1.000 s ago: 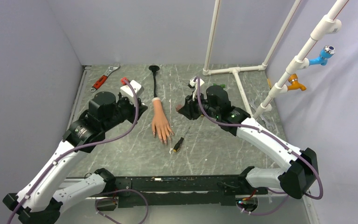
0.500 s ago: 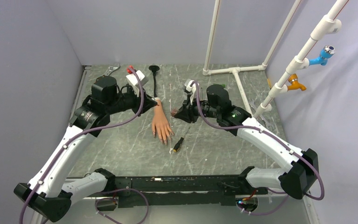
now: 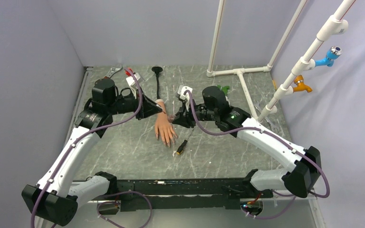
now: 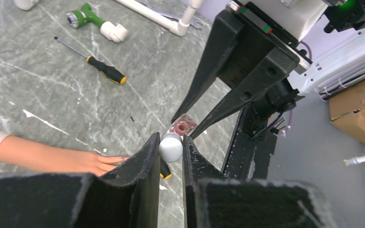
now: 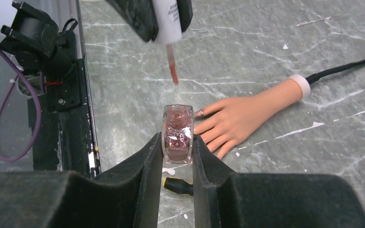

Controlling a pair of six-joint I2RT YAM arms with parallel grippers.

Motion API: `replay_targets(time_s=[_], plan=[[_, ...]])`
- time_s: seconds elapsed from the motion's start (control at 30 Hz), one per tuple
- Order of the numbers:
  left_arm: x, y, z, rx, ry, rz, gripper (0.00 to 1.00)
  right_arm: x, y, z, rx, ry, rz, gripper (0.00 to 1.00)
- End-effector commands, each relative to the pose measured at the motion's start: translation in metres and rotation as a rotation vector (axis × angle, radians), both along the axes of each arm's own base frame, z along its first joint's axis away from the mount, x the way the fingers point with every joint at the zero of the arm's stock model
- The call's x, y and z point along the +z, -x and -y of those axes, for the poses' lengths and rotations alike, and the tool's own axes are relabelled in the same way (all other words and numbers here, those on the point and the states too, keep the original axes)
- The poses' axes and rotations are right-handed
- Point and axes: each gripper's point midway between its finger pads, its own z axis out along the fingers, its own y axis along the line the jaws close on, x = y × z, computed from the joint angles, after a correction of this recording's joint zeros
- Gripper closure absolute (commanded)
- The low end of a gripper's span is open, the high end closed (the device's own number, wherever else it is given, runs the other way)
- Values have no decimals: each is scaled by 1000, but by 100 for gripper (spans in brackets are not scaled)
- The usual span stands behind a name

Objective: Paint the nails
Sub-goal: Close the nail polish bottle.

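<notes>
— Arms closer than a second ago?
— Yes. Both have swung inward and now meet above the rubber hand [image 3: 165, 127]. Left gripper [image 4: 170, 142] is clamped on the white brush cap [image 4: 170, 147]; right gripper [image 5: 177, 138] is clamped on the open bottle [image 5: 177, 133]
— And the brush?
— Brush [image 5: 172, 64] hangs just above the bottle mouth, tip pink. Nails [image 5: 200, 113] lie low on the table [image 3: 123, 142], at the hand's tips, well below the bottle. Likely a dip or first stroke comes next
</notes>
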Motion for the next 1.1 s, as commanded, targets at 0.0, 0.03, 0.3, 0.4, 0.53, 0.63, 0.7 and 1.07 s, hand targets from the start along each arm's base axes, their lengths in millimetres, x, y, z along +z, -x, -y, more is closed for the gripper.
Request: replay_targets(time_s=[0.0, 0.03, 0.3, 0.4, 0.53, 0.63, 0.7, 1.07], plan=[[14, 8, 6, -77, 50, 36, 100, 23, -6, -12, 17, -11, 89, 100], [13, 9, 6, -78, 50, 34, 100, 22, -6, -14, 14, -4, 90, 100], [9, 8, 6, -74, 41, 30, 100, 20, -7, -18, 10, 13, 101, 100], [7, 8, 6, -74, 39, 25, 100, 20, -7, -18, 5, 15, 104, 100], [6, 7, 6, -73, 34, 23, 100, 20, -7, -17, -5, 17, 107, 100], [4, 7, 6, -76, 35, 15, 100, 21, -6, -17, -4, 15, 110, 100], [2, 7, 6, -77, 31, 11, 100, 22, -6, -17, -4, 17, 112, 100], [-5, 4, 8, -80, 28, -19, 100, 27, -4, -17, -9, 17, 124, 100]])
